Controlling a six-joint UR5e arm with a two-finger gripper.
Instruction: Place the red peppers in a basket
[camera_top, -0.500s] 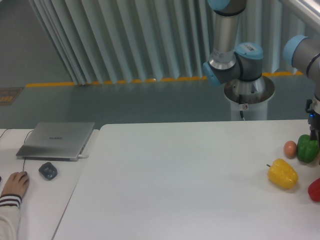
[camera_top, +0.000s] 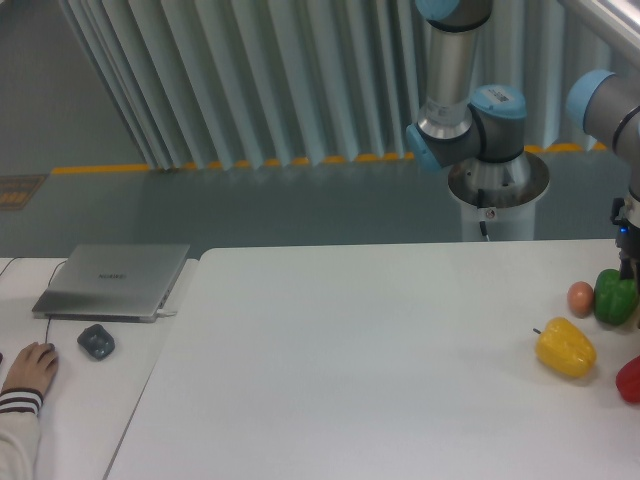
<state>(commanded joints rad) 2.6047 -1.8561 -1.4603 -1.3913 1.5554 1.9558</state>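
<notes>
The red pepper (camera_top: 630, 380) lies on the white table (camera_top: 380, 380) at the far right, cut off by the frame edge. No basket is in view. My gripper (camera_top: 629, 262) hangs at the right edge, high above the table and well behind the red pepper. Most of the gripper is outside the frame, so its jaws do not show clearly.
A yellow pepper (camera_top: 565, 347) lies left of the red one. A small brown egg-like object (camera_top: 581, 298) sits beside the green pepper. A closed laptop (camera_top: 113, 279), a mouse (camera_top: 96, 342) and a person's hand (camera_top: 30, 368) are on the left desk.
</notes>
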